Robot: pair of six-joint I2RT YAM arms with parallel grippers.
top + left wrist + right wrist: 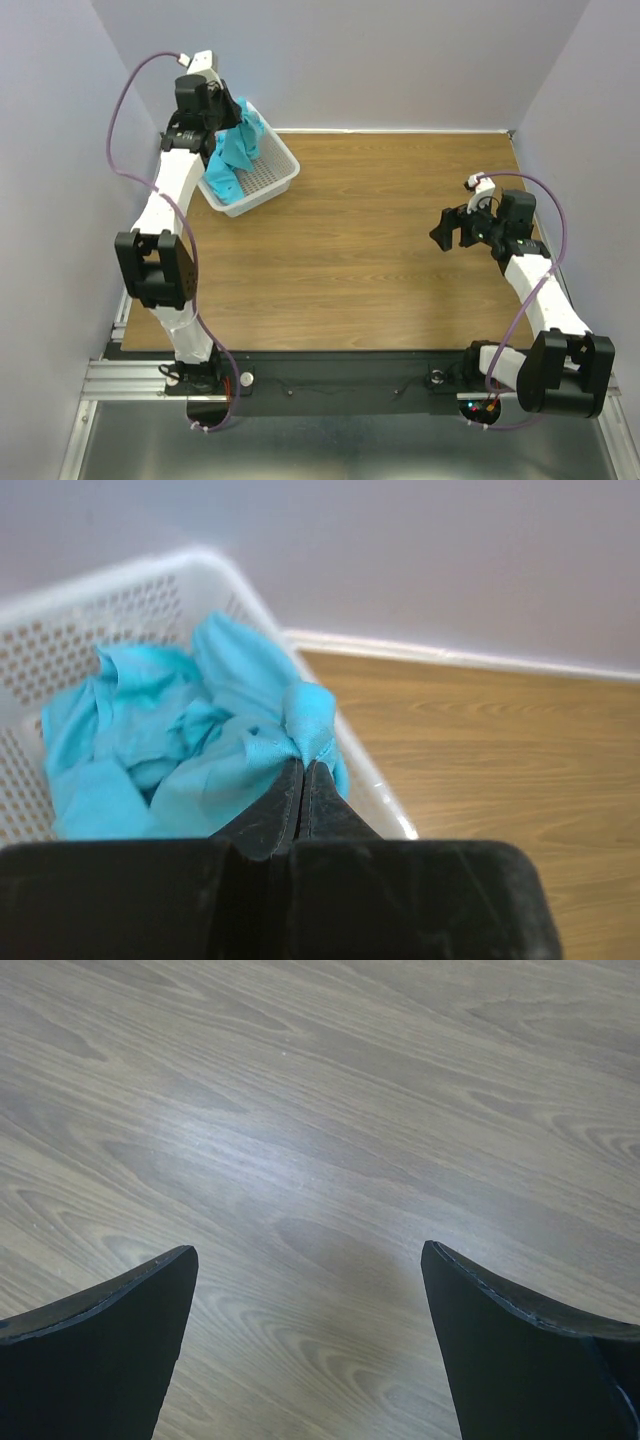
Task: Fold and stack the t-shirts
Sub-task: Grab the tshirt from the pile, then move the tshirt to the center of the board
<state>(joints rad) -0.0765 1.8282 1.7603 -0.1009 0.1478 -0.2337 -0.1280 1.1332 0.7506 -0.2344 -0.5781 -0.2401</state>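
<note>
A crumpled turquoise t-shirt lies in the white perforated basket at the table's far left. My left gripper is over the basket, shut on a bunched fold of the t-shirt and holding part of it raised above the basket's rim. At the table's right side, my right gripper hangs open over bare wood with nothing between its fingers.
The basket sits tilted in the far left corner, near the pale back wall and left wall. A wooden tabletop stretches between the two arms. Both arm bases stand on the dark rail at the near edge.
</note>
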